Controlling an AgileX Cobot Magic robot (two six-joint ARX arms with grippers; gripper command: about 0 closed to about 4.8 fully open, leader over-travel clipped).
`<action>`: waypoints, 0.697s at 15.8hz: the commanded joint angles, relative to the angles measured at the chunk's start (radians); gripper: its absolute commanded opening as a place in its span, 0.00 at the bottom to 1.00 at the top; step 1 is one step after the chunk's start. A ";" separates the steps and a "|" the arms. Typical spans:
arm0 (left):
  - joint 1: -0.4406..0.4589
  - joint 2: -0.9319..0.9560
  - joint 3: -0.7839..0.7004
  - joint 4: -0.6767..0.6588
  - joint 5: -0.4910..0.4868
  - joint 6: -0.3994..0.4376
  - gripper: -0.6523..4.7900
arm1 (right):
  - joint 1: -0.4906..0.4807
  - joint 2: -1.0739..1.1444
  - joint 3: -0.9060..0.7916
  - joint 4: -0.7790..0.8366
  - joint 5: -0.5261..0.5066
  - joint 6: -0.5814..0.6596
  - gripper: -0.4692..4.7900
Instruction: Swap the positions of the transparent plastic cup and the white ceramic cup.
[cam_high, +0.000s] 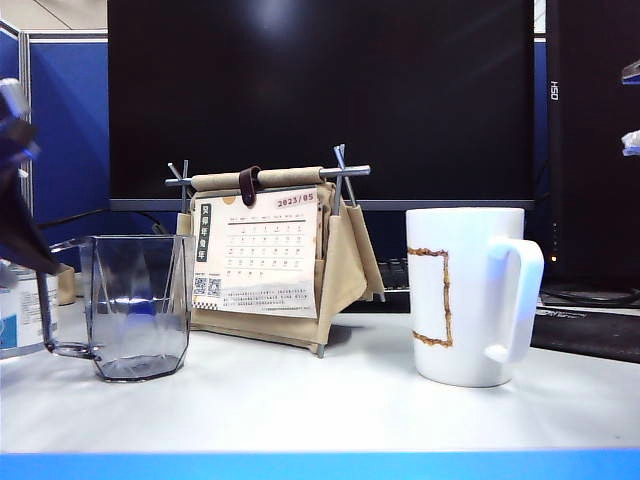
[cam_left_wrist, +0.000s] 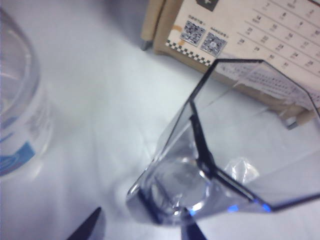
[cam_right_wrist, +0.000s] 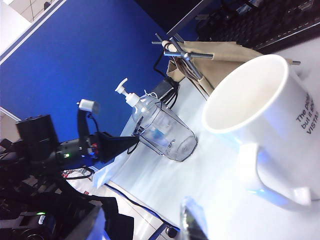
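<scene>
- The transparent plastic cup (cam_high: 138, 308), clear with a grey-blue tint, angular faceted lower walls and a small clear handle on its left side, is seen upright on the white table (cam_high: 300, 400) at the left of the exterior view.
- The white ceramic cup (cam_high: 470, 295), a tall glossy cylindrical mug with a loop handle on its right and a brownish-gold rectangle outline on its side, is seen upright at the right, well apart from the transparent plastic cup.
- A beige fabric desk calendar (cam_high: 270, 255) is placed behind and between them.
- A clear pump bottle (cam_right_wrist: 137, 105) is seen just beside the transparent plastic cup.
- The left gripper (cam_left_wrist: 137, 231) is held at the handle side of the transparent plastic cup, its dark fingers part open with nothing grasped.
- The right gripper (cam_right_wrist: 192, 220) is seen near the white ceramic cup; its blurred fingers are part open.
</scene>
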 joint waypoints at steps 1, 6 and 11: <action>0.000 0.066 0.003 0.074 0.013 0.000 0.49 | 0.001 -0.002 0.005 0.017 -0.003 0.000 0.47; 0.000 0.193 0.003 0.211 0.009 -0.003 0.49 | 0.001 -0.002 0.005 0.017 -0.003 0.000 0.47; 0.000 0.311 0.003 0.330 0.009 -0.003 0.40 | 0.001 -0.002 0.005 0.017 -0.003 0.000 0.47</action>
